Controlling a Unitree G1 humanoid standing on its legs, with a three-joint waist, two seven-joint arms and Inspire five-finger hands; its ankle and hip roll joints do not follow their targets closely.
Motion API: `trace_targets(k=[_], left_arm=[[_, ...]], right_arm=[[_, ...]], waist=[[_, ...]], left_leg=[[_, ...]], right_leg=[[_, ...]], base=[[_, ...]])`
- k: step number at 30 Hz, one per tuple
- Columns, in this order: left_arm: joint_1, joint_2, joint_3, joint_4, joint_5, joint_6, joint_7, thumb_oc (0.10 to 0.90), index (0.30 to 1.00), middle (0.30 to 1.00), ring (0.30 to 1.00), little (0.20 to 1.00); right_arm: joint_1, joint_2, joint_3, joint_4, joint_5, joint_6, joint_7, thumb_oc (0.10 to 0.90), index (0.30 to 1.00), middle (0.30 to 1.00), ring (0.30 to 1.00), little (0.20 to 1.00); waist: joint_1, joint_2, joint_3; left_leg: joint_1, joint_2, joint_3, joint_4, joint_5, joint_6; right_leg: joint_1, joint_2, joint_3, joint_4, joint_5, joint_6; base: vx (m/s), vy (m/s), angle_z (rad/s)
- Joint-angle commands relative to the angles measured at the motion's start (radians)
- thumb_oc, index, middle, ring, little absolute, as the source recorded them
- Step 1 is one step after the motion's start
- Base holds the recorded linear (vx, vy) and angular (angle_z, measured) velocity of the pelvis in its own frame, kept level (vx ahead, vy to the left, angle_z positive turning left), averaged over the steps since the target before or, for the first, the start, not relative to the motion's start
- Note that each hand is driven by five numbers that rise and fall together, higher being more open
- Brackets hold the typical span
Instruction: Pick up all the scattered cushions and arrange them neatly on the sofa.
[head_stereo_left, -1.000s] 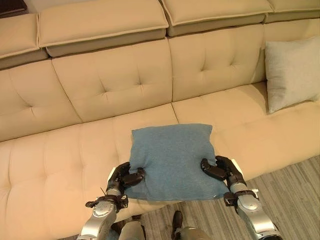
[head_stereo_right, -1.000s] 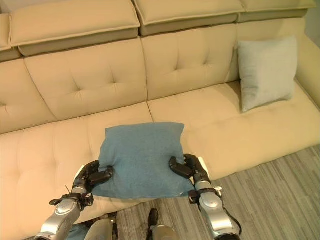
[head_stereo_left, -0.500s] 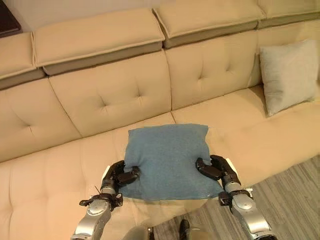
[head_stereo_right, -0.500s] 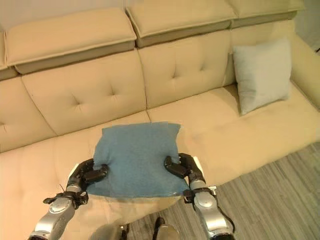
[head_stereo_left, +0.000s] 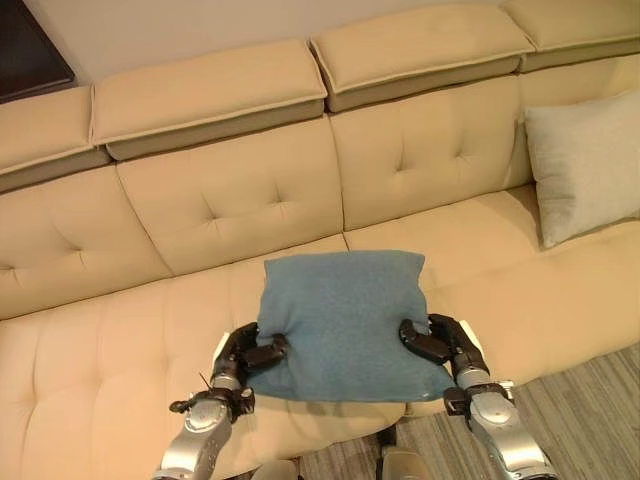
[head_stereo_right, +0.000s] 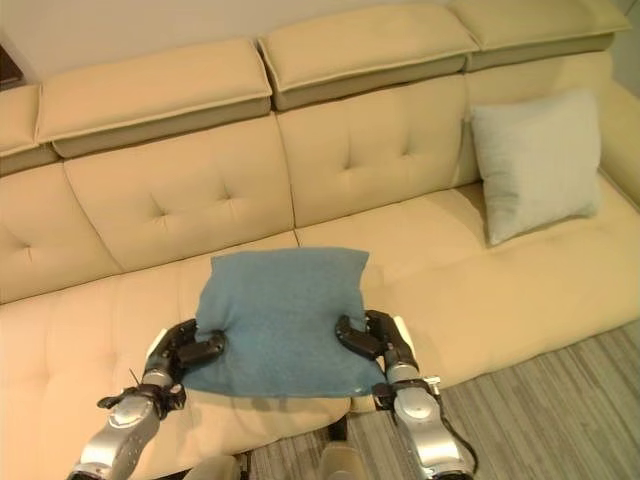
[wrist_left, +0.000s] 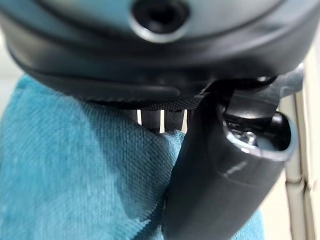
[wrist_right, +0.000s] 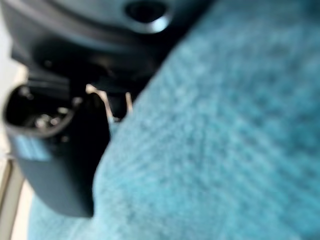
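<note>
A blue cushion (head_stereo_left: 340, 320) lies flat over the front of the beige sofa's seat (head_stereo_left: 110, 360), held between both hands. My left hand (head_stereo_left: 244, 356) is shut on its left edge, thumb on top. On the opposite edge my right hand (head_stereo_left: 436, 340) is shut the same way. In the left wrist view the thumb (wrist_left: 220, 190) presses into the blue cloth (wrist_left: 75, 170). The right wrist view has the blue cushion (wrist_right: 225, 150) close against the right hand (wrist_right: 55, 150). A pale grey cushion (head_stereo_left: 585, 160) leans upright against the sofa's backrest at the far right.
The sofa's tufted backrest (head_stereo_left: 240, 190) and headrest pads (head_stereo_left: 210, 90) rise behind the seat. Striped grey floor (head_stereo_left: 590, 420) lies at the lower right. A dark object (head_stereo_left: 35, 60) stands behind the sofa at the upper left.
The camera has tilted, so more of the headrests and wall shows. Both hands keep their hold on the blue cushion, which stays over the seat's front.
</note>
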Motion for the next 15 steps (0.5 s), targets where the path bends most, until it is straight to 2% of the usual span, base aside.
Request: trace_targets(k=[1, 7, 11, 12, 15], left_arm=[[-0.094, 0.021, -0.003, -0.192, 0.005, -0.148, -0.044, 0.4, 0.3, 0.3, 0.3, 0.3], [-0.098, 0.009, -0.017, -0.199, -0.009, -0.145, -0.033, 0.4, 0.3, 0.3, 0.3, 0.3], [-0.137, 0.001, -0.031, -0.205, -0.017, -0.152, -0.023, 0.4, 0.3, 0.3, 0.3, 0.3], [-0.174, -0.003, -0.042, -0.205, -0.02, -0.159, -0.01, 0.4, 0.3, 0.3, 0.3, 0.3], [-0.204, -0.002, -0.054, -0.202, -0.005, -0.164, -0.007, 0.4, 0.3, 0.3, 0.3, 0.3]], right_arm=[[-0.098, 0.054, 0.016, -0.159, 0.011, -0.145, 0.021, 0.4, 0.3, 0.3, 0.3, 0.3], [-0.084, 0.039, 0.012, -0.17, 0.032, -0.156, 0.011, 0.4, 0.3, 0.3, 0.3, 0.3], [-0.091, 0.021, 0.001, -0.167, 0.027, -0.164, -0.011, 0.4, 0.3, 0.3, 0.3, 0.3], [-0.112, 0.007, -0.004, -0.16, 0.025, -0.165, -0.033, 0.4, 0.3, 0.3, 0.3, 0.3], [-0.131, 0.009, -0.004, -0.146, 0.012, -0.165, -0.052, 0.4, 0.3, 0.3, 0.3, 0.3]], waist=[[0.018, -0.071, -0.121], [0.014, -0.067, -0.108], [0.005, -0.067, -0.083], [-0.005, -0.074, -0.064], [-0.027, -0.061, -0.09]], left_leg=[[-0.02, -0.116, 0.009, 0.077, -0.176, 0.011], [-0.053, -0.06, -0.042, 0.071, -0.13, -0.044], [-0.125, -0.058, -0.04, 0.115, -0.118, -0.058], [-0.175, -0.064, 0.012, 0.168, -0.125, -0.049], [-0.152, -0.045, 0.097, 0.124, -0.134, -0.03]], right_leg=[[-0.018, -0.051, -0.056, 0.079, -0.131, 0.046], [0.016, 0.0, -0.112, 0.046, -0.175, 0.0], [0.008, 0.005, -0.147, 0.032, -0.184, -0.012], [-0.008, -0.007, -0.166, 0.029, -0.176, -0.015], [-0.013, 0.005, -0.181, -0.005, -0.168, -0.01]], base=[[0.04, -0.266, 0.17], [0.0, -0.235, 0.3], [-0.11, -0.122, 0.58], [-0.12, -0.064, 0.58], [0.02, -0.025, 0.44]])
